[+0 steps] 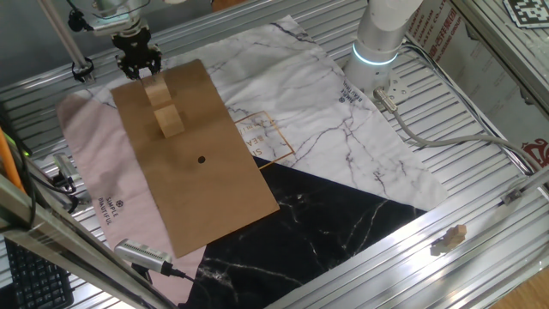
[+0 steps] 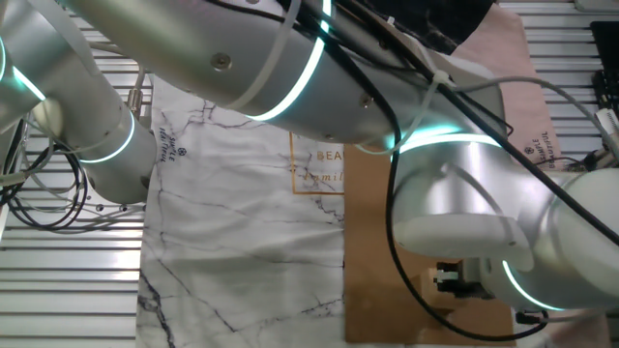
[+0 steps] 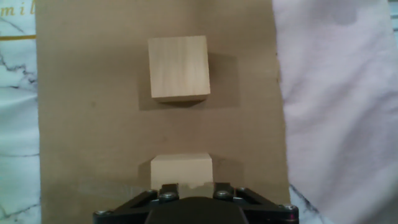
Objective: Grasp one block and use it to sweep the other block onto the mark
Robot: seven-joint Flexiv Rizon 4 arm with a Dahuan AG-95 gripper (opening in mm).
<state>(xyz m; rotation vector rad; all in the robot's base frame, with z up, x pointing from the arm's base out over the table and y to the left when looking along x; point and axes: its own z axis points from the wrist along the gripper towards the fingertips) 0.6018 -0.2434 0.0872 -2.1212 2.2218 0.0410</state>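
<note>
Two pale wooden blocks stand on a brown paper sheet point(image 1: 206, 189). The near block point(image 1: 156, 88) lies right under my gripper point(image 1: 140, 70). The other block point(image 1: 169, 120) sits just beyond it, towards the mark point(image 1: 202, 159), a small black dot further down the sheet. In the hand view the near block point(image 3: 181, 171) shows at the bottom, partly hidden by the gripper's black body point(image 3: 193, 208), with the other block point(image 3: 178, 67) above it. The fingers are mostly closed and just above the near block, holding nothing. The mark is out of the hand view.
Marble-print cloths, white point(image 1: 343, 112) and black point(image 1: 343, 232), and a pink cloth point(image 1: 90, 172) lie under the sheet. An orange square outline with letters point(image 1: 270, 137) is beside the sheet. The arm's base point(image 1: 377, 43) stands at the back. In the other fixed view the arm point(image 2: 290, 68) hides the blocks.
</note>
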